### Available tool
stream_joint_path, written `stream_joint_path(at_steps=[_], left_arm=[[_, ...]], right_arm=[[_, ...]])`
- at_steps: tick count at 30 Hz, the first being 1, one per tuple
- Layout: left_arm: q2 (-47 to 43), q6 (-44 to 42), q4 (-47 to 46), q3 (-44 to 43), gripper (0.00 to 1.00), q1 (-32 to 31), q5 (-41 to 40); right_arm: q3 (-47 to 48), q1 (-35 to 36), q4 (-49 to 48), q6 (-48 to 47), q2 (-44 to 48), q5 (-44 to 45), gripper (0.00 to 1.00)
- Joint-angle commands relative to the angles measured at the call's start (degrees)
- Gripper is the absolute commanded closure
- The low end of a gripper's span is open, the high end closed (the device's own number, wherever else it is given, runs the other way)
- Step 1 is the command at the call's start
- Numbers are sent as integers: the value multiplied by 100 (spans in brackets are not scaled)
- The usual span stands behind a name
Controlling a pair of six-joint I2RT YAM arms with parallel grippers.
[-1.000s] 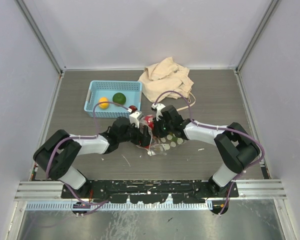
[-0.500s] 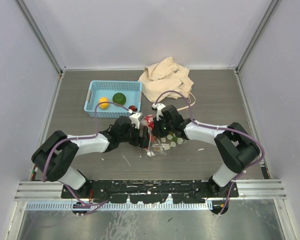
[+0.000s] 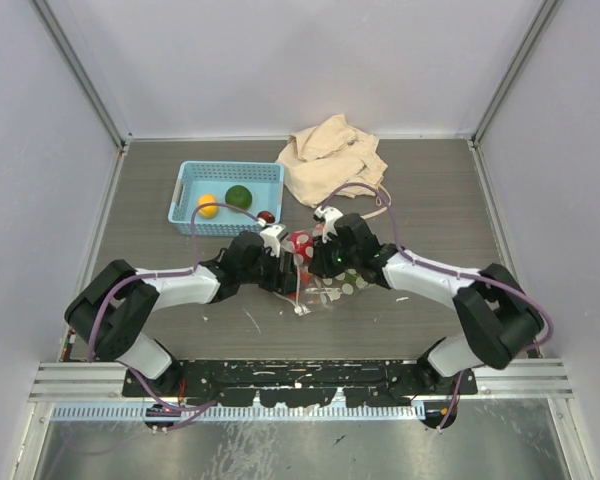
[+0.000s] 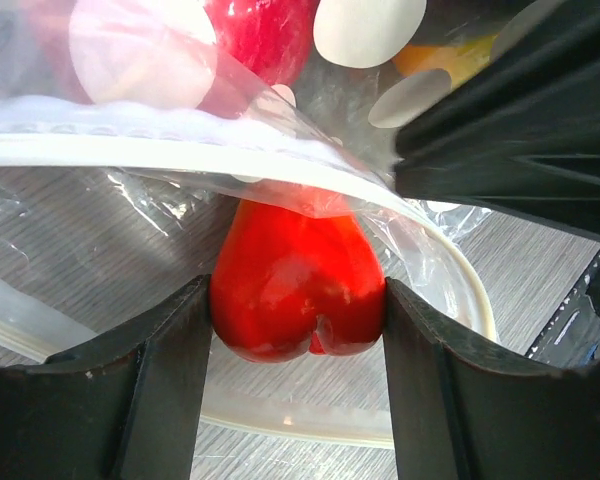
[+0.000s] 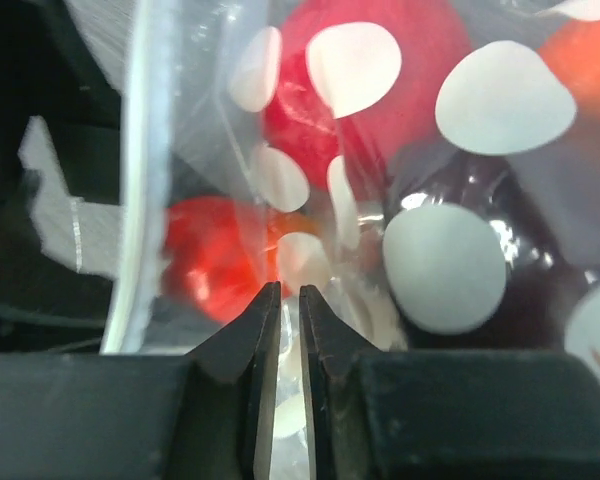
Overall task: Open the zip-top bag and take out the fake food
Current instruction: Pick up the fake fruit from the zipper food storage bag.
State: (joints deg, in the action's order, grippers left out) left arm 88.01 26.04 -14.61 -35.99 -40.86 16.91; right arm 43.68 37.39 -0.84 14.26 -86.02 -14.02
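The zip-top bag (image 3: 332, 284), clear with white dots, lies between both arms, and its white zip strip (image 4: 130, 150) is parted. My left gripper (image 3: 286, 268) reaches into the mouth. In the left wrist view it (image 4: 298, 310) is shut on a glossy red piece of fake food (image 4: 298, 285), with both fingers pressed against its sides. More fake food shows through the film: a red piece (image 5: 380, 90), an orange one (image 5: 585, 55) and a dark maroon one (image 5: 540, 290). My right gripper (image 5: 290, 300) has let go of the bag's film (image 5: 445, 265), its jaws a thin slit apart.
A light blue basket (image 3: 185, 185) at the back left holds a yellow-orange fruit (image 3: 208, 206) and a green one (image 3: 239, 196). A small dark red piece (image 3: 267, 217) lies by its near right corner. The beige cloth bag (image 3: 332, 160) lies at the back centre.
My left jaws have closed in onto the red piece. The right arm's elbow has swung out to the right, and its jaws have parted very slightly.
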Motion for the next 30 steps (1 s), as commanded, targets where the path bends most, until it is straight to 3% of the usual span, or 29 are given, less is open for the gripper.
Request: stream_joint_path(at_steps=[1, 9, 12, 14, 21, 30], left_arm=[[6, 9, -265, -76, 62, -15, 117], [34, 131, -423, -5, 65, -11, 195], [65, 178, -488, 17, 66, -10, 245], [89, 203, -527, 22, 66, 5, 298], [210, 333, -657, 37, 66, 47, 433], [189, 356, -670, 65, 67, 83, 487]], right_arm=[[-143, -17, -100, 230, 974, -1, 78], [-995, -6, -1080, 1240, 1984, -716, 56], [-1361, 30, -1379, 1456, 2256, -664, 46], [-1549, 113, -1471, 1521, 2420, -556, 45], [-1461, 1203, -919, 1356, 2484, 907, 35], [-797, 2070, -315, 1311, 1674, 2398, 39]])
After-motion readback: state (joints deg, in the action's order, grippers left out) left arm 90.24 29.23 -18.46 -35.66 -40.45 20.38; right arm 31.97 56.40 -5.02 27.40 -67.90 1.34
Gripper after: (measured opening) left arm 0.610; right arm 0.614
